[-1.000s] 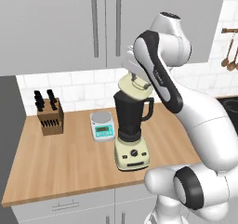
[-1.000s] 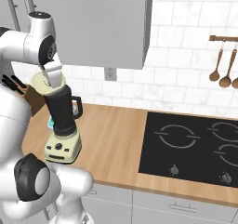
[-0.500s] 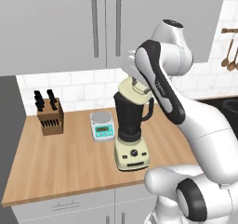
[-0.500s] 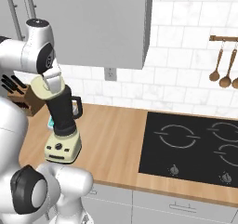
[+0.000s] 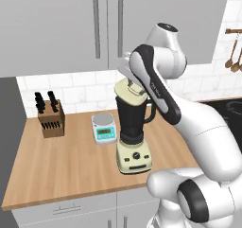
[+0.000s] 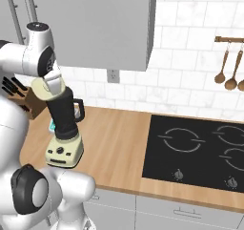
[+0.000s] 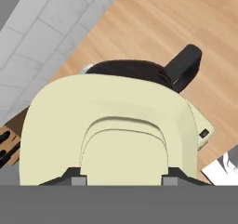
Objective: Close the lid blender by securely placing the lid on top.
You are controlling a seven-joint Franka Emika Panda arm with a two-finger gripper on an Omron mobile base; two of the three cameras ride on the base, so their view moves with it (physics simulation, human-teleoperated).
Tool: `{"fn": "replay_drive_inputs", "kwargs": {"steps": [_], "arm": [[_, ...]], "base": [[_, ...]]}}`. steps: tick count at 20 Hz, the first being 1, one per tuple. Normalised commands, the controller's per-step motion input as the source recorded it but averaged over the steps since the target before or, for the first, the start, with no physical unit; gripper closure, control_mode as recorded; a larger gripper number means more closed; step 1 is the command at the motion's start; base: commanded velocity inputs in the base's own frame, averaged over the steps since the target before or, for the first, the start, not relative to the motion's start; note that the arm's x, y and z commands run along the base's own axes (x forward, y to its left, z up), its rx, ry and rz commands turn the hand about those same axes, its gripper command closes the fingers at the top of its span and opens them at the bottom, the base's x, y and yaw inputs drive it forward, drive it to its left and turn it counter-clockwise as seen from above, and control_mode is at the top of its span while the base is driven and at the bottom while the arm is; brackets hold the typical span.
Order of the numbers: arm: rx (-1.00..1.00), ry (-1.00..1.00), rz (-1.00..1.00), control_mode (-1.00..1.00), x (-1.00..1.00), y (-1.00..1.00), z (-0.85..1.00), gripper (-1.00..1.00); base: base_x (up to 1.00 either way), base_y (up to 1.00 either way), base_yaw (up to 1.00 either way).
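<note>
You have the two-finger gripper (image 5: pixel 133 85) closed on the knob of the pale cream round lid (image 7: pixel 109 125), tilted just over the dark-jarred, cream-based blender (image 5: pixel 132 127).

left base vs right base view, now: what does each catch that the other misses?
Left base view: the kitchen scale beside the blender, and the full knife block on the counter's left. Right base view: the black cooktop, the wall outlet, and the cooktop's front knobs. Both: the gripper holding the lid tilted at the jar's top, not yet seated flat.
</note>
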Motion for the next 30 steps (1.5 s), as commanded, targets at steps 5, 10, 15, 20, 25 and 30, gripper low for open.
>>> {"fn": "replay_drive_inputs", "kwargs": {"steps": [5,10,15,20,25,30], "arm": [[0.00,0.02,0.00,-1.00,0.15,0.04,-0.04,1.00],[0.00,0.00,0.00,-1.00,0.17,-0.01,-0.01,1.00],[0.00,0.01,0.00,-1.00,0.20,-0.03,-0.11,1.00],[0.00,0.00,0.00,-1.00,0.17,-0.10,-0.15,1.00],[0.00,0.00,0.00,-1.00,0.07,-0.16,-0.08,1.00],[0.00,0.00,0.00,-1.00,0.00,-0.26,-0.04,1.00]], "base": [[0.00,0.00,0.00],[0.00,0.00,0.00],[0.00,0.00,0.00],[0.00,0.00,0.00],[0.00,0.00,0.00],[0.00,0.00,0.00]]}}
